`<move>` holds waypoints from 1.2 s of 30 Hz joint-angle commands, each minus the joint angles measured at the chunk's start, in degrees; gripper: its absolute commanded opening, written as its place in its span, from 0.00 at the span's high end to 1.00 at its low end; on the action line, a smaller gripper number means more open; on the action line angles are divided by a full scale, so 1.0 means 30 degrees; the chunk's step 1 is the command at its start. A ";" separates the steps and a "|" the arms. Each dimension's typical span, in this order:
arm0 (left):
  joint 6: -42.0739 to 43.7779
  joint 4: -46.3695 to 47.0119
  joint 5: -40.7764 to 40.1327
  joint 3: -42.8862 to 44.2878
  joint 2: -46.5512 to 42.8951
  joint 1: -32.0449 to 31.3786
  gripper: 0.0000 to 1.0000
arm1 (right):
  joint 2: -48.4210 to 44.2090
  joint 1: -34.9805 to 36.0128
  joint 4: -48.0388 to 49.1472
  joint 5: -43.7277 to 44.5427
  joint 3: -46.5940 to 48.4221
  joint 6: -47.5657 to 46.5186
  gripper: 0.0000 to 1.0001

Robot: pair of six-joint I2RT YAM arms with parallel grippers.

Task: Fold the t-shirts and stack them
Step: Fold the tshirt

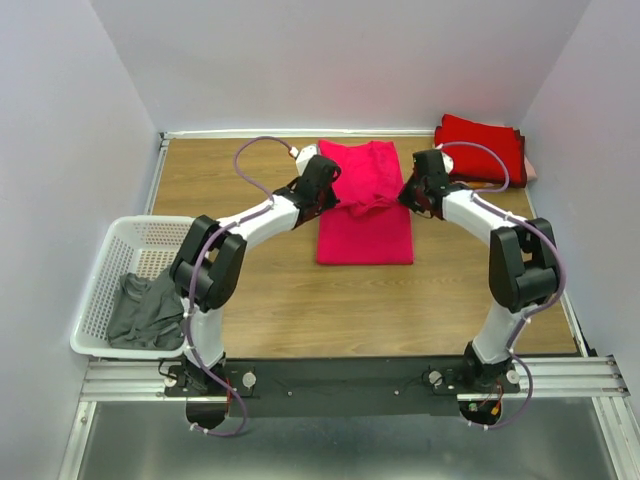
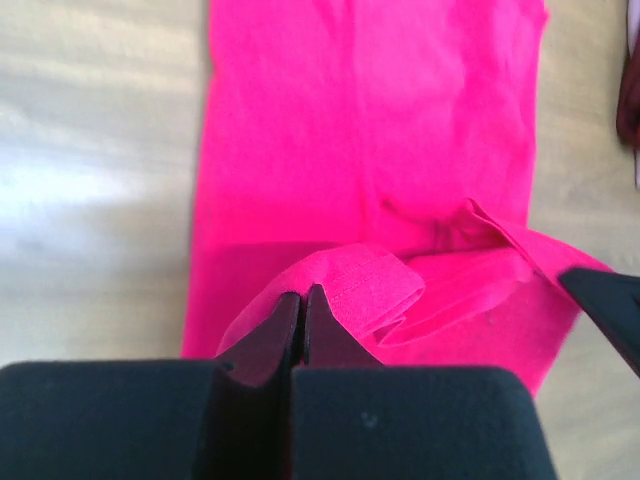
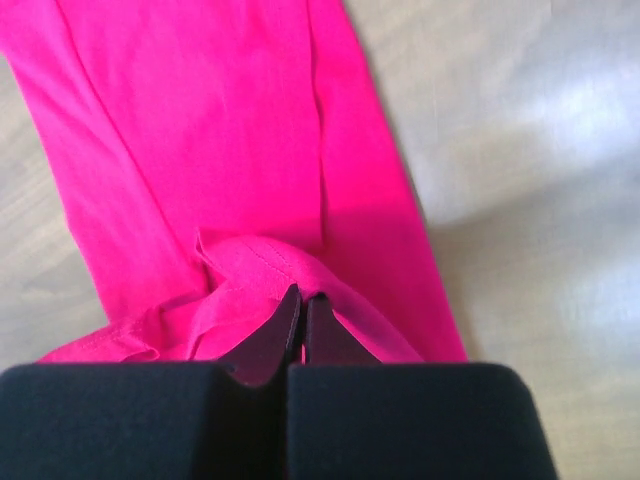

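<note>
A bright pink-red t-shirt [image 1: 365, 225] lies lengthwise in the middle of the wooden table, its far part bunched up. My left gripper [image 1: 325, 190] is shut on its left side, about halfway along its length. My right gripper [image 1: 412, 192] is shut on the right side, about halfway along its length. Both hold the cloth lifted a little above the flat part of the shirt, which also shows in the left wrist view [image 2: 370, 130] and the right wrist view [image 3: 200, 120]. A stack of deeper red folded t-shirts [image 1: 482, 148] lies at the far right corner.
A white lattice basket [image 1: 100, 290] stands at the left table edge with a grey garment [image 1: 145, 312] in it. White walls close in the table on three sides. A black rail [image 1: 340, 375] runs along the near edge.
</note>
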 commanded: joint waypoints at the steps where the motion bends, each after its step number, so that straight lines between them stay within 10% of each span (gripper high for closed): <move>1: 0.1230 0.0538 0.0841 0.1525 0.1293 0.0826 1.00 | 0.1339 -0.0691 0.0936 -0.1701 0.1698 -0.0581 0.99; 5: 0.1523 0.1032 0.2126 0.2697 0.2873 0.1646 1.00 | 0.3269 -0.1307 0.0906 -0.2929 0.3365 -0.0755 0.95; 7: 0.2048 0.1124 0.2540 0.3049 0.3315 0.1911 0.66 | 0.3946 -0.1454 0.0906 -0.3227 0.4038 -0.1049 0.80; 8: 0.2342 0.1328 0.3238 0.3428 0.3491 0.2058 0.56 | 0.4240 -0.1628 0.0877 -0.3576 0.4422 -0.1224 0.57; 12: 0.3076 0.2060 0.3684 0.3316 0.3116 0.2905 0.37 | 0.4653 -0.2011 0.0789 -0.3844 0.5333 -0.1634 0.27; 36: 0.0528 0.2179 0.3363 -0.4476 -0.2979 0.2733 0.44 | -0.3490 -0.1220 0.0496 -0.2642 -0.3336 -0.1489 0.27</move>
